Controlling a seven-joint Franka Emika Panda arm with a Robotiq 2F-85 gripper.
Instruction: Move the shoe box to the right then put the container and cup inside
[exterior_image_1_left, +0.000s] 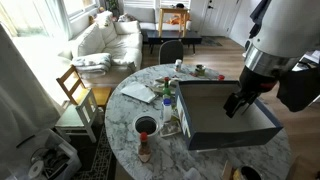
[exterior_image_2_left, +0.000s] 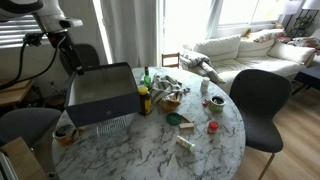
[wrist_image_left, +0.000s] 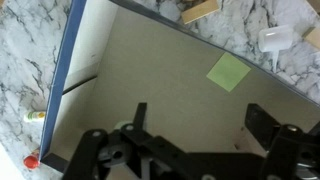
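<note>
The dark blue shoe box (exterior_image_1_left: 262, 130) lies open on the round marble table and also shows in an exterior view (exterior_image_2_left: 103, 93). In the wrist view its pale inside (wrist_image_left: 140, 60) fills the frame, with a green sticky note (wrist_image_left: 228, 71) on the floor. My gripper (wrist_image_left: 200, 125) is open and empty, hovering just above the box's inside; it shows in both exterior views (exterior_image_1_left: 238, 103) (exterior_image_2_left: 72, 55). A dark cup (exterior_image_1_left: 146, 126) stands on the table beside the box's short end. A clear container (exterior_image_1_left: 171, 126) sits between the cup and the box.
Bottles (exterior_image_1_left: 167, 104), papers (exterior_image_1_left: 138, 92) and small items crowd the table (exterior_image_1_left: 200, 165) beside the box. A yellow bottle (exterior_image_2_left: 145, 100), green lid (exterior_image_2_left: 174, 119) and red piece (exterior_image_2_left: 212, 127) lie there too. Chairs (exterior_image_2_left: 262, 100) ring the table.
</note>
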